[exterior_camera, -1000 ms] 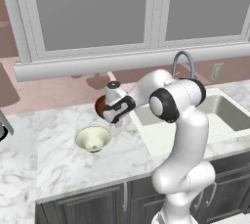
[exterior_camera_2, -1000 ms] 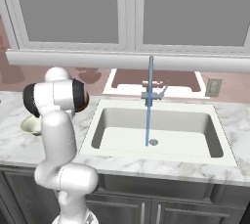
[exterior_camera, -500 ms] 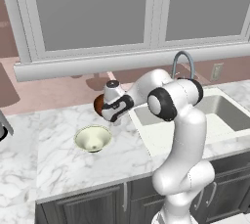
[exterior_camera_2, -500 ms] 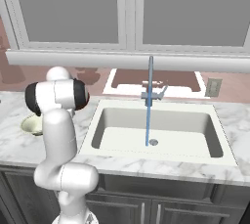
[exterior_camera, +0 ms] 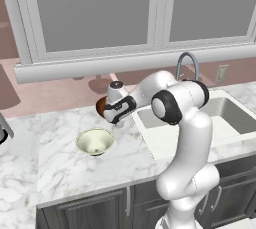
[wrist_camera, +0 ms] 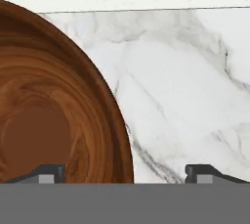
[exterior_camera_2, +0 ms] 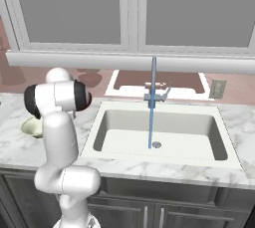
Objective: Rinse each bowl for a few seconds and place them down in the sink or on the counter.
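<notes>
- We saw the white arm's two-finger gripper [exterior_camera: 118, 119] hanging low over the white marble counter with grey veining [exterior_camera: 60, 165], just to the left of the white rectangular recessed sink [exterior_camera: 227, 118].
- Its jaws stood spread wide and gripped nothing — in the hand view the two dark fingertips [wrist_camera: 49, 173] sat far apart at the bottom, one over the bowl's rim region and the other over bare marble.
- The glossy dark reddish-brown round bowl [wrist_camera: 49, 115] lay directly under the gripper, off toward one finger; its rim curved up between the two tips, and it rested on the counter.
- In the left base view that same bowl [exterior_camera: 101, 107] peeked out from behind the hand, on the side away from the sink.
- The pale cream bowl with a greenish tint [exterior_camera: 95, 142] sat upright on the marble just in front of the gripper, nearer the counter's front edge and apart from the brown one.
- From the right base view we could see the cream bowl [exterior_camera_2: 32, 127] beyond the arm's upright link.
- A thin blue stream of water [exterior_camera_2: 151, 117] ran from the grey arched gooseneck faucet [exterior_camera: 187, 65] down to the basin floor beside the small round drain [exterior_camera_2: 157, 145] — well off to the gripper's right.
</notes>
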Tool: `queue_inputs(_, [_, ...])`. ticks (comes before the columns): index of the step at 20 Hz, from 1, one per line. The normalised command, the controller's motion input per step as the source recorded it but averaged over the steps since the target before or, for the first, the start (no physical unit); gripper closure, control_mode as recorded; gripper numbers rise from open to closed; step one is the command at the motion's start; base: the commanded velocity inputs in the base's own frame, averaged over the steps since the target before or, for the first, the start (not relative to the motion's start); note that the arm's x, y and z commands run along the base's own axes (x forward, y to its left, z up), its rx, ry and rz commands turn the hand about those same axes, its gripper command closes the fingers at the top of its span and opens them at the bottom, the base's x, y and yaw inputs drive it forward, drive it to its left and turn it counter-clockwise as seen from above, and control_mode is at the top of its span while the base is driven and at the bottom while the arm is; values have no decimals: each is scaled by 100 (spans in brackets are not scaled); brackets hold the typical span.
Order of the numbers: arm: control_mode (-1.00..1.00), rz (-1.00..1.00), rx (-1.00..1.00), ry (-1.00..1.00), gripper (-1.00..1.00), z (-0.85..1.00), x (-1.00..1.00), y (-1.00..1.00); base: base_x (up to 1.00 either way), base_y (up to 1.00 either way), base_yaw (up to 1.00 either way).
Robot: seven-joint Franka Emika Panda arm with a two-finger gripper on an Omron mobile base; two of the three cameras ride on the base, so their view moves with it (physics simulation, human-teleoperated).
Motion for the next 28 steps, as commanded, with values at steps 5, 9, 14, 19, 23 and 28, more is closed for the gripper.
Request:
queue_inputs(5, [-100, 3, 1, -2, -100, 9, -19, 0, 0, 0, 0])
queue_inputs(9, [-100, 3, 0, -4, -100, 19, -21, 0, 0, 0, 0])
queue_inputs(14, [-100, 3, 0, -7, -100, 24, -25, 0, 0, 0, 0])
queue_inputs(19, [-100, 4, 0, -8, -100, 29, -14, 0, 0, 0, 0])
queue_inputs(23, [-100, 5, 0, -3, -100, 37, -9, 0, 0, 0, 0])
queue_inputs(28, [-100, 5, 0, 0, -100, 43, -4, 0, 0, 0, 0])
